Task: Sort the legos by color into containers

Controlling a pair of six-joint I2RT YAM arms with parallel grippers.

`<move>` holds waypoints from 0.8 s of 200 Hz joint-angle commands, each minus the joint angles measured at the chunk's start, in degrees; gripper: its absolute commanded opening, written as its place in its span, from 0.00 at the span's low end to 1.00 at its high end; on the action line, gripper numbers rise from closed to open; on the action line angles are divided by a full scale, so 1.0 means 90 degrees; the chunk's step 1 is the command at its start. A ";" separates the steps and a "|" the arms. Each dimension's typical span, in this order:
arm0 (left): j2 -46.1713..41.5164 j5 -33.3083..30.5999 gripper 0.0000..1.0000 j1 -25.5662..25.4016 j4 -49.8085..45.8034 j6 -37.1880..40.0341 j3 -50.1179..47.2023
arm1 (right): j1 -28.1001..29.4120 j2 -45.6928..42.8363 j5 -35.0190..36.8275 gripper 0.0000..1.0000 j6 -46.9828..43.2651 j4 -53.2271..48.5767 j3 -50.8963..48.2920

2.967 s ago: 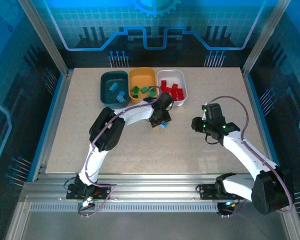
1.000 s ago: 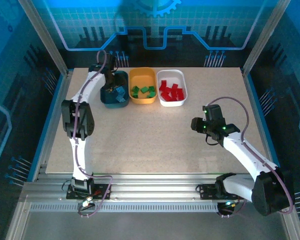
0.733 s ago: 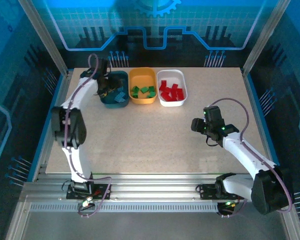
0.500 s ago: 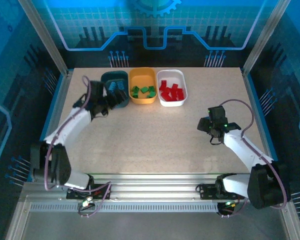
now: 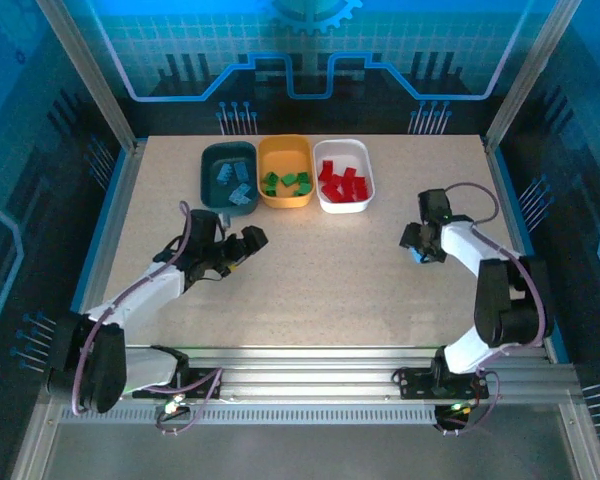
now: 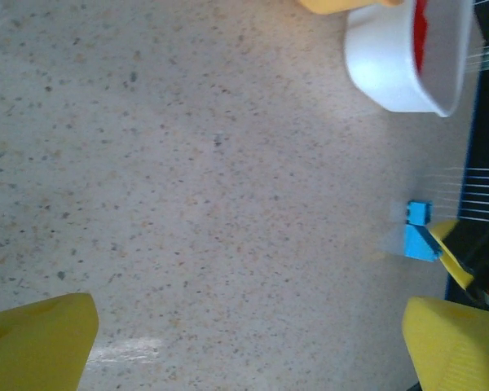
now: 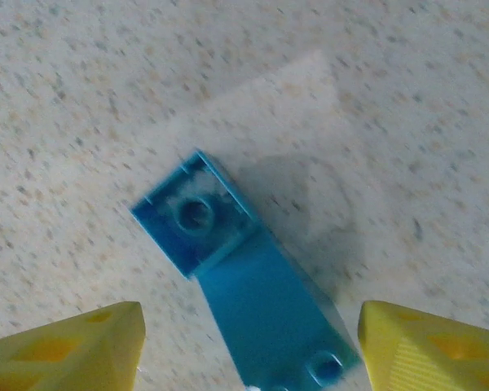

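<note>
Right of the white tub (image 5: 345,150) and nearer the arm bases, one light blue lego (image 7: 244,285) lies on the table (image 5: 320,290) beneath the right gripper (image 5: 417,252). That gripper's jaws stand apart on either side of the brick, touching nothing. The brick is judged light, rigid and slick, and is best pinched across its narrow flat sides, since it lies skewed to the jaws. Left gripper (image 5: 245,245), left of the white tub, is spread wide and empty. Right wrist view resolves the gap at each finger. Top view gives the run to the teal tub (image 5: 215,195), two places left of the white tub.
</note>
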 commanded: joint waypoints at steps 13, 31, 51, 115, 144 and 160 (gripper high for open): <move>-0.0363 0.0200 0.97 -0.0039 -0.0238 0.0186 0.0005 | -0.0041 0.0396 -0.0523 0.70 -0.0310 -0.0336 0.0369; -0.0467 0.0148 0.98 -0.0039 -0.0365 0.0278 0.0028 | -0.0021 0.0308 -0.0814 0.69 -0.0276 -0.0387 0.0277; -0.0461 0.0140 0.98 -0.0039 -0.0383 0.0291 0.0026 | 0.0076 0.0117 -0.1144 0.66 -0.0228 -0.0375 0.0119; -0.0359 0.0314 0.98 -0.0039 -0.0172 0.0177 -0.0051 | 0.0150 0.0261 -0.0911 0.56 -0.0221 -0.0579 0.0223; -0.0411 0.0333 0.98 -0.0039 -0.0173 0.0177 -0.0113 | 0.0167 0.0377 -0.0959 0.47 -0.0217 -0.0567 0.0231; -0.0392 0.0360 0.98 -0.0038 -0.0100 0.0158 -0.0169 | 0.0184 0.0438 -0.0901 0.40 -0.0229 -0.0546 0.0245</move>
